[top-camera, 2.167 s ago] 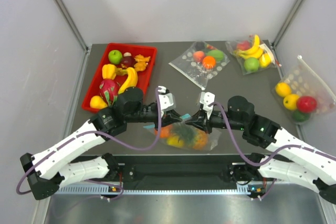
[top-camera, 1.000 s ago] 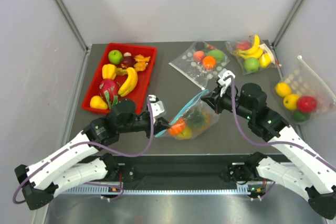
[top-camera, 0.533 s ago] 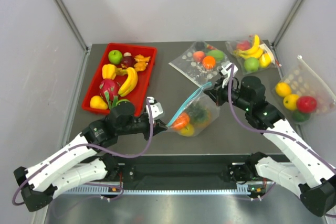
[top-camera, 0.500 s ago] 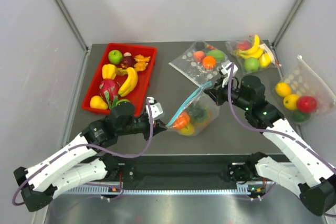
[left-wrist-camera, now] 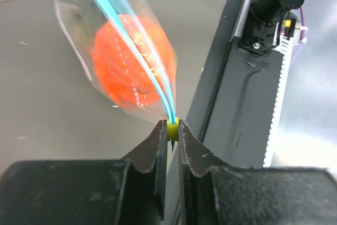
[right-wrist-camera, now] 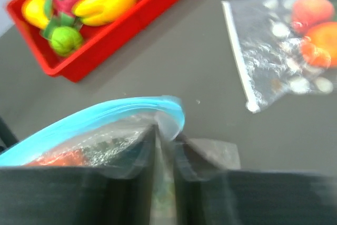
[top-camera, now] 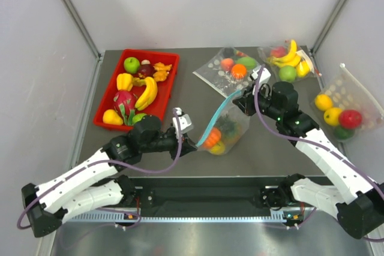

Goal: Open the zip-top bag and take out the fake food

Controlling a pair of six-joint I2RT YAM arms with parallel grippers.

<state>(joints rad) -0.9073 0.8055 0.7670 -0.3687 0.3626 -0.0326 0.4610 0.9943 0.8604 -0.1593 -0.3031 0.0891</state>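
The zip-top bag point(top-camera: 225, 129) hangs stretched between my two grippers above the table, its teal-blue zip strip point(top-camera: 211, 124) taut. My left gripper point(top-camera: 193, 143) is shut on the small yellow slider point(left-wrist-camera: 172, 129) at the strip's near end. My right gripper point(top-camera: 238, 102) is shut on the bag's far corner point(right-wrist-camera: 167, 125). The fake food sits low in the bag: a round orange fruit point(top-camera: 212, 136), a yellow fruit point(top-camera: 217, 147) and green bits point(top-camera: 228, 129). The orange fruit point(left-wrist-camera: 131, 59) shows through the plastic in the left wrist view.
A red tray point(top-camera: 117, 95) of fruit stands at the left. A dotted bag point(top-camera: 228, 71) lies at the back, a bag with bananas point(top-camera: 287, 62) at the back right, another dotted bag point(top-camera: 344, 109) at the right edge. The red tray point(right-wrist-camera: 131, 25) also shows in the right wrist view.
My right gripper has moved the bag's far corner back. My left gripper has moved down, holding the near end. The bag now hangs steeper between them.
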